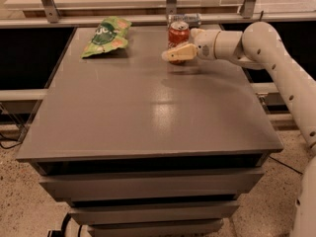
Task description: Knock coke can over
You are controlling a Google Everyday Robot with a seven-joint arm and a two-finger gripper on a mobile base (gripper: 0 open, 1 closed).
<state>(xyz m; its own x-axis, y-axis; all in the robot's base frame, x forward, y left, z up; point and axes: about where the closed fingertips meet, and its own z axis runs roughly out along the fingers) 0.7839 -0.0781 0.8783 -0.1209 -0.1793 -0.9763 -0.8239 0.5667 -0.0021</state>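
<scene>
Coke can [178, 32] is upright near the far edge of the tabletop [148, 112], about 12 o'clock and a shade toward 1. It is not tipped, so the knock is not done. A silver can [190, 19] sits just behind it at roughly 1 o'clock from it, close or touching, can't tell which. A green bag [105, 35] lies flat at 11 o'clock on the tabletop, well apart from the coke can. The arm [261, 43] reaches in from 3 o'clock. The hand [170, 56] sits low at 6 o'clock of the coke can, covering its base and pointing toward 9. The hand shows as one cream wedge, but it is spread wide. It looks empty, with nothing pinched. I can't tell whether it is touching the coke can or only in front of it. Judged step: at the coke can, the hand just starting to close. The next move probably calls for contact higher on the coke can's body, since a low push may only slide it. The push should go toward 7 or 8 o'clock, where the tabletop is bare. Toward 12 or 1 the silver can could prop it up or get knocked too.
</scene>
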